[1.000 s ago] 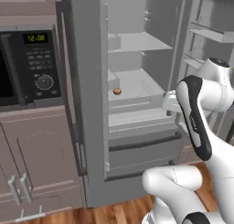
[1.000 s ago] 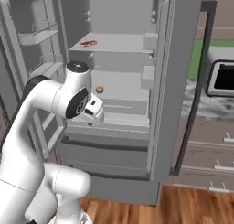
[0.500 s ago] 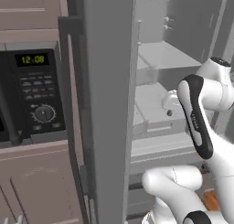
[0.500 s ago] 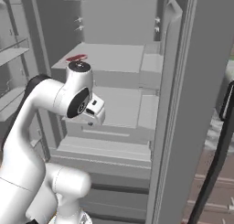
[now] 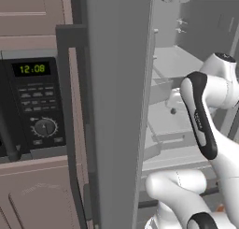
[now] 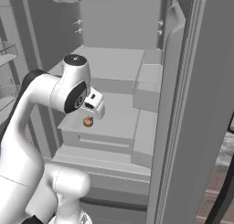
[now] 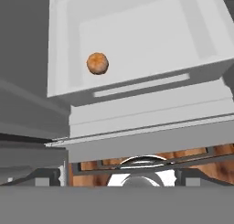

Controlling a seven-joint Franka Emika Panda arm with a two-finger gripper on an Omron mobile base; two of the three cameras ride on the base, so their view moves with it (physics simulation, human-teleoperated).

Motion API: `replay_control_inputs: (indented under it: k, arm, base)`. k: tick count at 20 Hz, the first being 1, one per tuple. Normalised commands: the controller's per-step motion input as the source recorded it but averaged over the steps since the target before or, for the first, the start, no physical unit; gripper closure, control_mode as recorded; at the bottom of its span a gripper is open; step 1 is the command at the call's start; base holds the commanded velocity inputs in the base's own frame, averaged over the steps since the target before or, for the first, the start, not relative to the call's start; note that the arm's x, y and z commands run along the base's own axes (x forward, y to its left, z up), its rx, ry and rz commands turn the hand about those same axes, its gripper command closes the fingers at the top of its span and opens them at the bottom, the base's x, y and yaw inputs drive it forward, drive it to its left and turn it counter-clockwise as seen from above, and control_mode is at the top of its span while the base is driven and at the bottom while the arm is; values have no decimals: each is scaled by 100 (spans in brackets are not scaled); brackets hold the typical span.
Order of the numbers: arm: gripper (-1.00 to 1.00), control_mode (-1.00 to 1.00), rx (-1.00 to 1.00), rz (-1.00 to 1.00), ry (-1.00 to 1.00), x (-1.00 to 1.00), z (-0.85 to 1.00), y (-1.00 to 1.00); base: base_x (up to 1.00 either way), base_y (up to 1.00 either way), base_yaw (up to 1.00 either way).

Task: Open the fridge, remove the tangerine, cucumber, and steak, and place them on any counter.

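Hand view: tangerine point(image 7: 97, 63) resting alone on a pale shelf point(image 7: 151, 35) inside the open fridge point(image 6: 192, 104), pincer point(image 6: 93, 104) spread wide and empty just above; a glancing descent could roll the round fruit toward the shelf's back.

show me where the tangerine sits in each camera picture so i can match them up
Left base view: not in it.
Right base view: tangerine left of centre, on the fridge shelf, just below the robot's wrist.
Hand view: tangerine upper left, on that shelf.
Shared landmark: the shelf.
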Motion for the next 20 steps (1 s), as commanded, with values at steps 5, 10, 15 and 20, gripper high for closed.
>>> replay_control_inputs:
  k: [5,10,15,20]
  arm:
    - [-100,-100,-1,6,-20,1,100,19]
    - [-100,-100,0,0,-11,40,69,53]
    - [-100,-100,0,0,-1,98,4,45]
    - [-100,-100,1,0,0,100,0,7]
  base:
    - [0,0,0]
    - [0,0,0]
    - [0,0,0]
    - [0,0,0]
